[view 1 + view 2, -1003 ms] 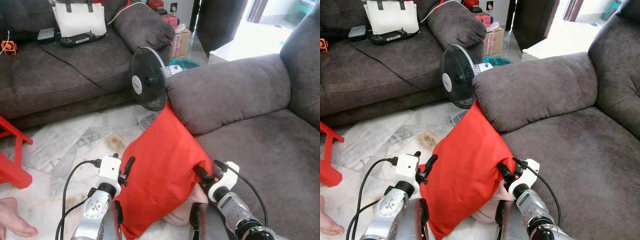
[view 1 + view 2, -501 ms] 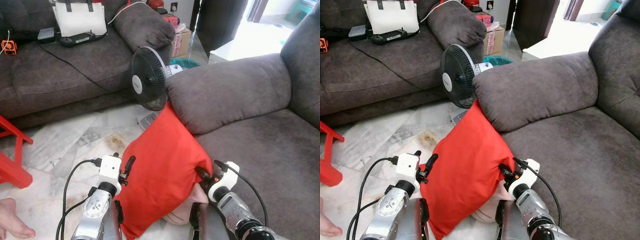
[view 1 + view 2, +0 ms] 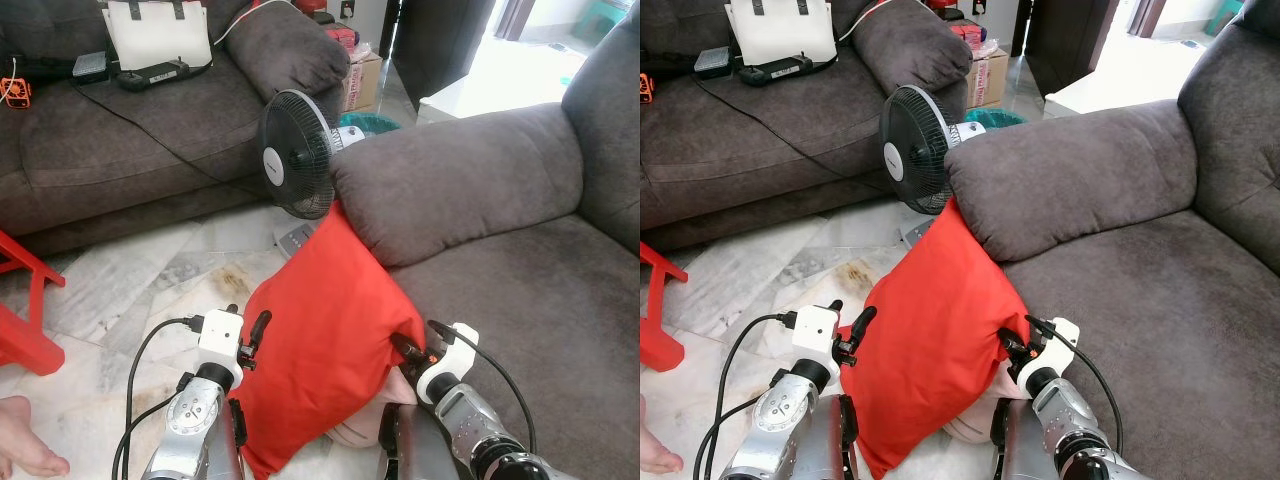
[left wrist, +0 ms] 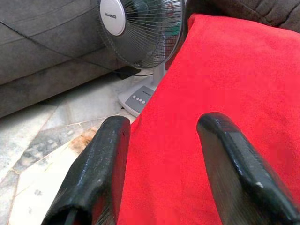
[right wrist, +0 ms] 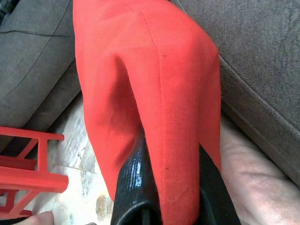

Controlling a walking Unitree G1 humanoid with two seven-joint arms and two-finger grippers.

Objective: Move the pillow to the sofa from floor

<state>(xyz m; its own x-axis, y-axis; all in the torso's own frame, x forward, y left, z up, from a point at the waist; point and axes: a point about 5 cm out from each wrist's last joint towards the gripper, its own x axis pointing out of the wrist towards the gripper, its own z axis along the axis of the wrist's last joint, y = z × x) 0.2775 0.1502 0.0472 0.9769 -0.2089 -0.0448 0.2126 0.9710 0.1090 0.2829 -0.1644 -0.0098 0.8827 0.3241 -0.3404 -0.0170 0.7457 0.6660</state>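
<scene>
A red pillow [image 3: 325, 330] stands on its lower corner on the floor, its top corner leaning against the grey sofa's armrest [image 3: 450, 180]. My left gripper [image 3: 248, 330] is at the pillow's left edge with its fingers [image 4: 110, 154] spread apart against the red fabric, so it is open. At the pillow's right edge, by the sofa's front, my right gripper [image 3: 405, 348] is shut on a fold of the cloth. In the right wrist view that fold [image 5: 164, 117] runs between the two black fingers [image 5: 133, 187].
A black standing fan [image 3: 295, 155] is on the marble floor just behind the pillow. The sofa seat [image 3: 520, 300] lies to the right. A second sofa [image 3: 120, 140] with a white bag [image 3: 158, 35] is at the back left. A red stool [image 3: 25, 310] and a person's foot [image 3: 25, 455] are at the left.
The camera has shifted a little. The pillow and both grippers keep the same places.
</scene>
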